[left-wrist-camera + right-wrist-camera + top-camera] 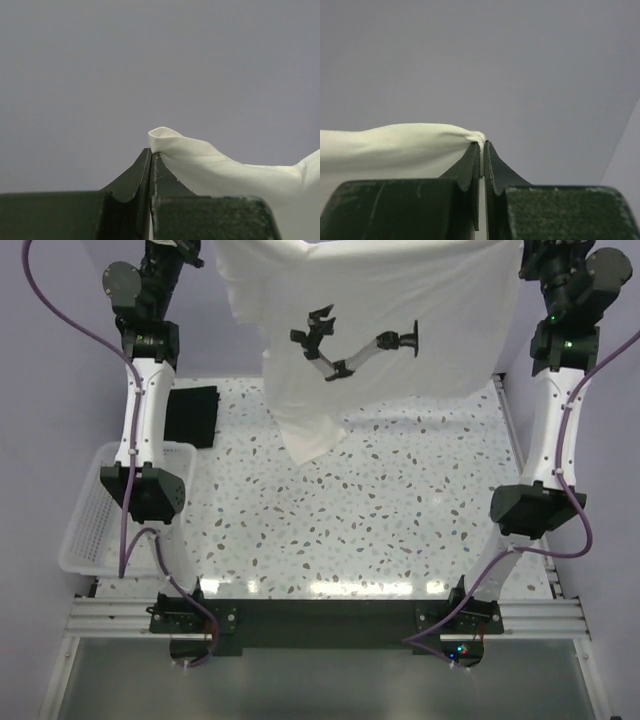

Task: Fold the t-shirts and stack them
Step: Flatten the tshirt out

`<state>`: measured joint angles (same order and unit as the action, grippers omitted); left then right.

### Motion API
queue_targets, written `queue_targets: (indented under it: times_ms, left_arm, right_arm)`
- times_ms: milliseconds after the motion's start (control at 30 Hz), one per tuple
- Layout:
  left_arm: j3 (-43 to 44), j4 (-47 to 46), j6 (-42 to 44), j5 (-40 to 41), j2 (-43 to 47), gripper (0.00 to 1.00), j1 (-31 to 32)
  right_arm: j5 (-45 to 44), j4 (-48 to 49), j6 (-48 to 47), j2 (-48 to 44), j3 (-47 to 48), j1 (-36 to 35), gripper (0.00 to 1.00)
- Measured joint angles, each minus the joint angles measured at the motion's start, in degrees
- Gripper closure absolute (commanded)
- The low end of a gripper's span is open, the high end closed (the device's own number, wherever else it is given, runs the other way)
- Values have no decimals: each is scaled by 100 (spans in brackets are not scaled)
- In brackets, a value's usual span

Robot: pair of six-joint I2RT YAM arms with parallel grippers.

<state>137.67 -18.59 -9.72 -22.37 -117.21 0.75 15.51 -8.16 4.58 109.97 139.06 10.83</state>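
So: the cream shirt [380, 300] is up in the air, hung by its top edge between both arms over the far half of the table [400, 520]. The left gripper [151, 155] is clamped on a small bunched tip of cloth. The right gripper [482, 147] is the same, jaws pinched on a thin fold with only a sliver of fabric past the tips. The black shirt [190, 415] lies folded flat at the far left of the table, just beside the left arm.

Risks as I see them:
- Both bites are shallow. A jerk, or the arms spreading wider, could pull a corner out and drop the shirt in a heap.
- The cloth isn't hanging square. One lower corner trails down on the left, low toward the table; can't tell if it touches. Laying it down like that would likely give a crease or a tucked-under flap.
- Lowering too far left would drape cream cloth over the black shirt before it's folded, and dragging could pull that one out of shape.
- The top edge runs out of the overhead view, so I can't judge tension.

Around: the dark print [355, 350] faces the overhead camera. The white basket [75, 540] sits at the near left beside the left arm, well apart from the hanging shirt and not in the way. I'd lay it down mid-table or right.
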Motion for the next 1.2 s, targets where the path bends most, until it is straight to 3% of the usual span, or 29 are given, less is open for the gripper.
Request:
queue_targets:
  times_ms: [167, 400, 500, 633, 833, 1200]
  left_arm:
    - [-568, -680, 192, 46, 490, 100, -4]
    - [-2986, -1375, 568, -442, 1377, 100, -2]
    - [-4019, -1425, 815, -520, 1366, 100, 2]
    - [-4859, -1099, 1075, -529, 992, 100, 2]
    - [-4907, -514, 1143, -463, 522, 100, 2]
    - [-3836, -319, 1121, -262, 461, 100, 0]
  right_arm:
    - [33, 697, 61, -59, -111, 0, 100]
    - [544, 1805, -199, -560, -2682, -96, 100]
    - [752, 1961, -487, -442, -3810, -181, 100]
    - [826, 1880, -822, 7, -4494, -249, 100]
    - [813, 1829, -1056, 302, -4507, -251, 100]
    - [728, 1851, -1054, 297, -3762, -251, 100]
